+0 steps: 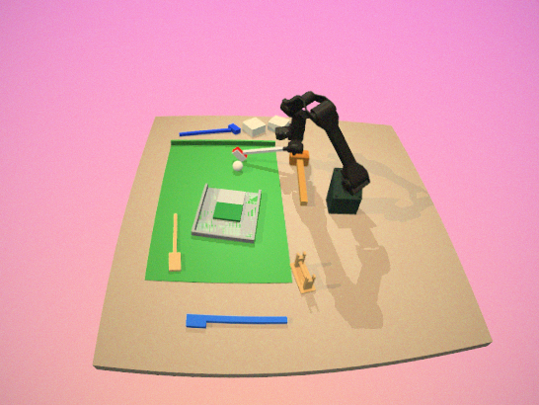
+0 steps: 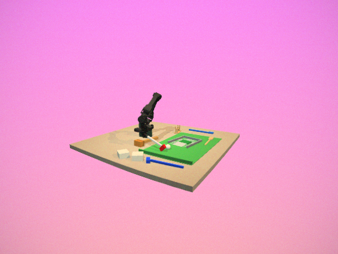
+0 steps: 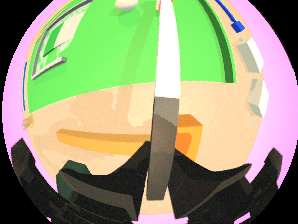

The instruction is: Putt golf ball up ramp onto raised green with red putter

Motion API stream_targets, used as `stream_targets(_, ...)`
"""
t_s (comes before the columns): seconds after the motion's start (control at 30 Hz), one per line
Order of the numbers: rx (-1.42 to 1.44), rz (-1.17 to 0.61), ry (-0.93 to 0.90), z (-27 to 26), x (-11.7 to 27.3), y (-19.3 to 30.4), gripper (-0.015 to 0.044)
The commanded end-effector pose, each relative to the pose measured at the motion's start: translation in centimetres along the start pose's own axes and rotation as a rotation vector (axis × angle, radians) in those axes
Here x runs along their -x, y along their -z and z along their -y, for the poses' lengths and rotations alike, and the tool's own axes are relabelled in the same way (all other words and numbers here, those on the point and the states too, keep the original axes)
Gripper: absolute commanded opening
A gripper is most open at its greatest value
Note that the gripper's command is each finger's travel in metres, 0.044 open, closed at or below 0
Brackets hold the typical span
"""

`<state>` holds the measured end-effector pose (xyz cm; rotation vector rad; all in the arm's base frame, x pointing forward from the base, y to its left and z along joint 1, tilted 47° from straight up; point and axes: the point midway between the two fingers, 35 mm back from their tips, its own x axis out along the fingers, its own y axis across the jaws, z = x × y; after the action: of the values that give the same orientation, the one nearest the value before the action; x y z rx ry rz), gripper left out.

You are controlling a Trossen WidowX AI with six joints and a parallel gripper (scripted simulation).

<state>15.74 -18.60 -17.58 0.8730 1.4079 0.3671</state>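
Note:
My gripper (image 1: 288,148) (image 2: 146,135) (image 3: 156,144) is shut on the grey grip of the red putter. The putter's white shaft (image 1: 264,150) (image 2: 155,142) (image 3: 168,55) slants down over the mat. Its red and white head (image 1: 239,153) (image 2: 163,147) is low, just behind the ball on the side away from the ramp; whether it touches the mat I cannot tell. The white golf ball (image 1: 237,166) (image 2: 168,147) (image 3: 126,4) is on the green mat (image 1: 197,168). The ramp's pale slope (image 1: 231,197) leads to the raised green (image 1: 227,211) inside grey walls (image 1: 224,237).
An orange mallet (image 1: 302,183) (image 3: 100,142) lies below and beside my gripper. Two white blocks (image 1: 254,126) (image 1: 279,122) and a dark blue club (image 1: 207,131) are at the back. A tan club (image 1: 175,261), a wooden rack (image 1: 303,278) and a blue club (image 1: 242,320) lie farther forward.

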Motion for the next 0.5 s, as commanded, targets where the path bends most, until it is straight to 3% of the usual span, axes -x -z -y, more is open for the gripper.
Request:
stream_targets(0.0,0.014,0.002,0.005,-4.4,0.4,-0.7,0.0000)
stream_targets(0.2,0.018,0.002,-0.005,-11.6,-0.1,0.1,0.0000)
stream_targets(0.47,0.018,0.002,-0.003,-11.7,1.4,0.0,0.0000)
